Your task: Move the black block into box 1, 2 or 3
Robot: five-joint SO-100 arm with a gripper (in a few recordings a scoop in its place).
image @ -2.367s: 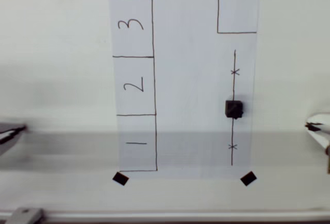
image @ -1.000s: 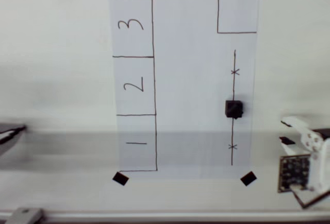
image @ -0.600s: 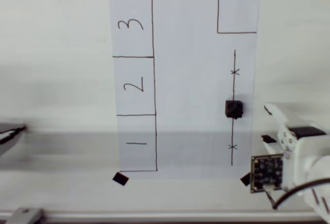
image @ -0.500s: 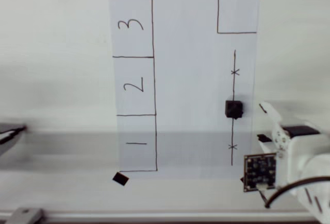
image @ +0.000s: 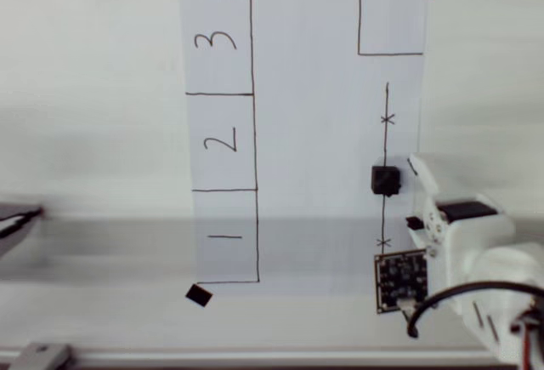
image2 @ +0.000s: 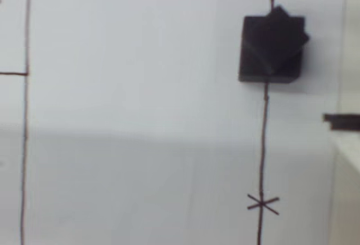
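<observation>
Sitting on drawn line: black block | boxes read 1, 2, 3 | pincer fingers apart, beside block

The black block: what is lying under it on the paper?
The black block sits on the white paper, on a drawn vertical line that runs out above and below it. The stretch of line beneath the block is covered.

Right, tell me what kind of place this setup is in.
Most likely a lab or hobby test bench: a plain white table, a taped-down paper sheet with hand-drawn numbered boxes and a marked line, and a small black block as a practice piece.
</observation>
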